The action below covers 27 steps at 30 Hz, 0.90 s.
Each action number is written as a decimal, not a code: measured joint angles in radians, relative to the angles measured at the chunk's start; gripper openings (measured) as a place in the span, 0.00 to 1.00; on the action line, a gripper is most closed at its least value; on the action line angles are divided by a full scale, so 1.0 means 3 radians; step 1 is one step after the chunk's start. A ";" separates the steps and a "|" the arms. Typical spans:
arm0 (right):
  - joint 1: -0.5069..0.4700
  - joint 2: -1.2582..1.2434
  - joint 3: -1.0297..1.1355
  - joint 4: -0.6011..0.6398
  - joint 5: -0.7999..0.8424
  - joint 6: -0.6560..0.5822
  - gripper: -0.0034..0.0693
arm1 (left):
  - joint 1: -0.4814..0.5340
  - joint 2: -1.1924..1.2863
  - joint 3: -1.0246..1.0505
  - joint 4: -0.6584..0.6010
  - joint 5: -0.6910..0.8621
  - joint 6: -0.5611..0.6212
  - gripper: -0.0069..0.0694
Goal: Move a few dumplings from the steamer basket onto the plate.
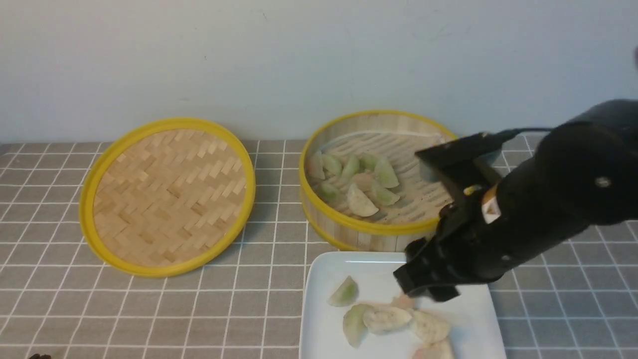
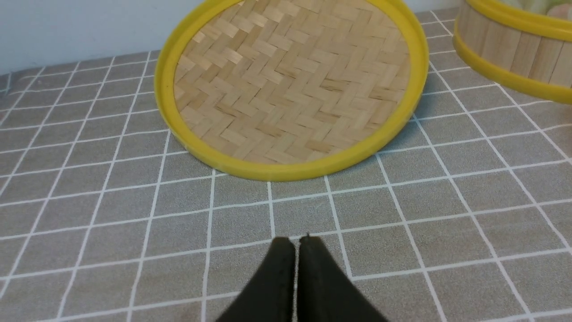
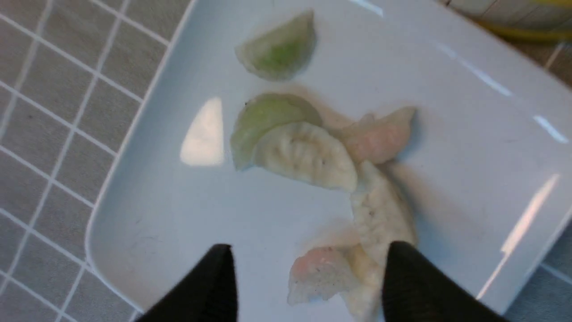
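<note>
The steamer basket [image 1: 374, 242] stands at the back right with several green, whitish and pinkish dumplings [image 1: 361, 199] on its slatted floor. In front of it lies the white plate [image 1: 324, 269], which carries several more dumplings [image 1: 386, 319]. My right gripper [image 1: 423, 284] hangs low over the plate's far right part. In the right wrist view the right gripper [image 3: 308, 250] is open, with a pink dumpling [image 3: 317, 273] lying on the plate [image 3: 447, 89] between its fingers. My left gripper [image 2: 296, 241] is shut on nothing, above the cloth.
The flat woven lid [image 1: 169, 194] with its yellow rim rests at the back left, its near edge ahead of the left gripper. The basket's wall [image 2: 505, 44] shows beside the lid [image 2: 290, 85] in the left wrist view. A grey checked cloth covers the table.
</note>
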 joint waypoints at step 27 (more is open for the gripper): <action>0.0000 -0.4034 0.1832 -0.2095 -0.1398 0.1652 0.03 | 0.0000 0.0000 0.0000 0.0000 0.0000 0.0000 0.08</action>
